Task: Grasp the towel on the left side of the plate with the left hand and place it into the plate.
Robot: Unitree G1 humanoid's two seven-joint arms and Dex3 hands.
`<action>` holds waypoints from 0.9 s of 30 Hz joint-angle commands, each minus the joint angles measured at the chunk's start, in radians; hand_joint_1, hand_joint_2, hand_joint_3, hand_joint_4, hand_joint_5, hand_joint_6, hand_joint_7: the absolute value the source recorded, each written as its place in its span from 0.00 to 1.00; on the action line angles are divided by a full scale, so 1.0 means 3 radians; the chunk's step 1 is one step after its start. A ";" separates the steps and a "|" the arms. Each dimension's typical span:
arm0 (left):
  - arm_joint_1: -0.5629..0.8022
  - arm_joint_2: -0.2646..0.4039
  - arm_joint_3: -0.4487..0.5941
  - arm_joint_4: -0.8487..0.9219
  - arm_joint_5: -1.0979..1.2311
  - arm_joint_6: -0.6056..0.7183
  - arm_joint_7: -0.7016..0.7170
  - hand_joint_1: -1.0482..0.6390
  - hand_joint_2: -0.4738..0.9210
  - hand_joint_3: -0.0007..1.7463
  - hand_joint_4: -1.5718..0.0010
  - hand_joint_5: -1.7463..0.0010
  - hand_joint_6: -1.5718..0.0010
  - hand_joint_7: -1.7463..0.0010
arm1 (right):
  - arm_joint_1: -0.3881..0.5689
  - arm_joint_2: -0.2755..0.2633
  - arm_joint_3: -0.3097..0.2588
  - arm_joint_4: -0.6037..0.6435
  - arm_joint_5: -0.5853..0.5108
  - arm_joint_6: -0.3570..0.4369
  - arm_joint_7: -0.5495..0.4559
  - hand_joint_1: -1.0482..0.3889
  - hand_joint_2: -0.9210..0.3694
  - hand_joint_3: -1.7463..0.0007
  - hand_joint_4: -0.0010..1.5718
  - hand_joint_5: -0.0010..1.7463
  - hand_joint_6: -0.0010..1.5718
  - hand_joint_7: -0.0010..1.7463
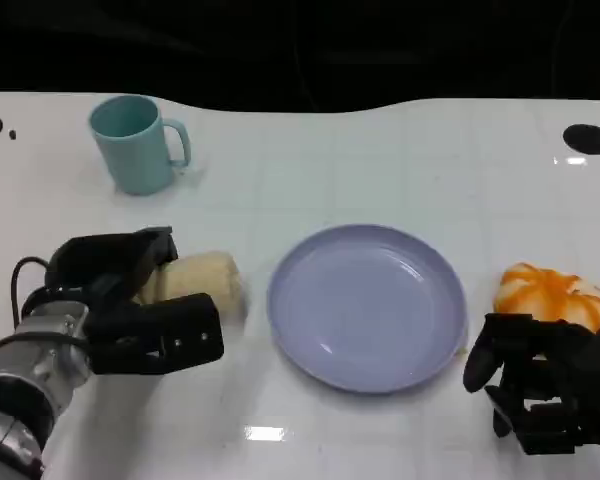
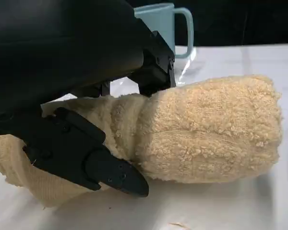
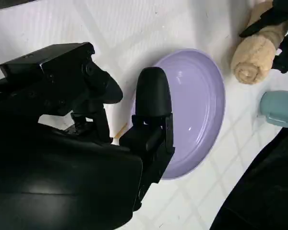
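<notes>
Left hand (image 1: 130, 305) is wrapped around the towel (image 1: 205, 283): fingers over the top and far side, thumb side low on the near side. In the left wrist view one finger (image 2: 93, 160) lies against the roll's flank and the shell sits on top, so contact looks real on both sides. I read it as closed on the towel, though the towel still rests on the table (image 1: 380, 160), not lifted. The hand covers the towel's left end; the right end sticks out bare toward the plate (image 1: 368, 305). The towel is a rolled cylinder, long axis running left-right in the head view, roughly in line with the plate centre. It lies just left of the plate rim, near but apart. So the move that matters is short: lift, then carry to the robot's right along the roll's own axis, and set down inside the rim. Left hand is plainly the nearer one. Right hand (image 1: 545, 385) sits at the plate's right side, fingers curled, holding nothing, next to an orange-and-white object (image 1: 550, 295). Mug (image 1: 135, 143) stands well behind the towel, off the path. Risk in my view: free end clipping the rim if the lift is low.
</notes>
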 commanded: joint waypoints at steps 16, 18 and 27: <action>0.0225 0.0117 0.0248 -0.1123 -0.0277 -0.0227 -0.0073 0.53 0.85 0.34 0.46 0.00 0.61 0.00 | -0.0002 -0.0035 -0.0031 0.0002 0.0023 0.0034 0.0008 0.78 0.20 0.42 0.42 0.95 0.42 0.83; 0.0202 0.0095 0.0212 -0.1300 -0.0242 -0.0209 -0.0196 0.53 0.85 0.35 0.48 0.00 0.62 0.00 | 0.0000 -0.0030 -0.0021 -0.0010 0.0009 0.0044 -0.0006 0.78 0.20 0.42 0.42 0.95 0.42 0.83; -0.0007 -0.0215 0.0044 -0.1486 -0.0109 -0.0101 -0.0425 0.51 0.67 0.61 0.43 0.00 0.57 0.00 | 0.0007 -0.0025 -0.0008 -0.0030 0.0005 0.0053 -0.0010 0.78 0.20 0.43 0.43 0.95 0.42 0.84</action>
